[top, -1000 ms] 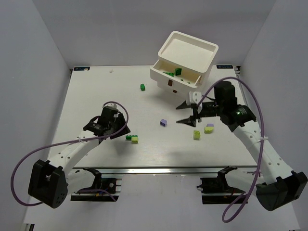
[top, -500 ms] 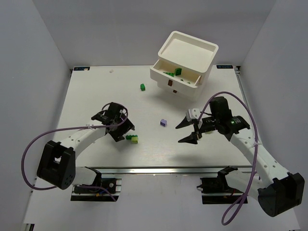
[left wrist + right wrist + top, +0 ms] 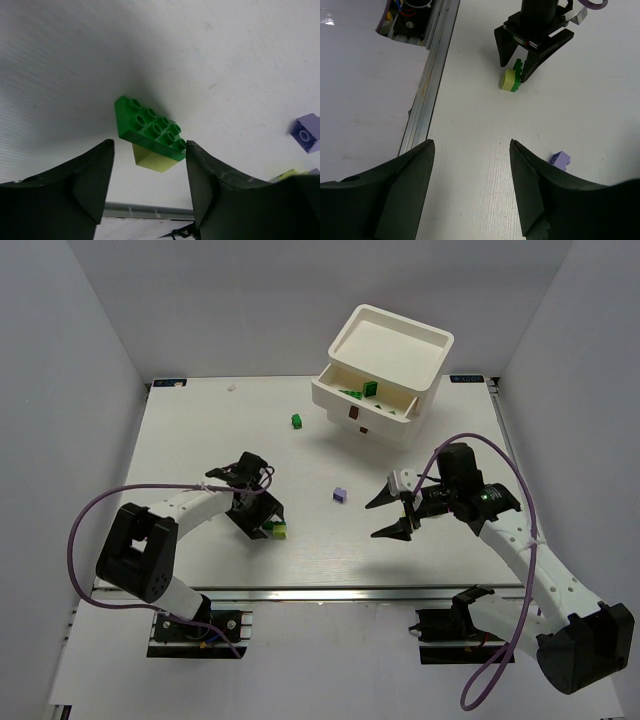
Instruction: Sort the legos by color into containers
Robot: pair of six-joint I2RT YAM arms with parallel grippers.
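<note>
The white drawer unit (image 3: 395, 340) sits at the far edge of the table (image 3: 200, 430), with dark green legos (image 3: 366, 390) in its open drawer (image 3: 335, 377). Toward the near edge, the left jaws stand open astride a green-on-lime brick stack (image 3: 151, 131). The right jaws gape empty.

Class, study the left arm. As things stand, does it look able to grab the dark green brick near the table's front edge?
Probably yes. The left fingers stand open on either side of the green brick, not yet gripping it. A yellow-green brick touching it may come along.
</note>
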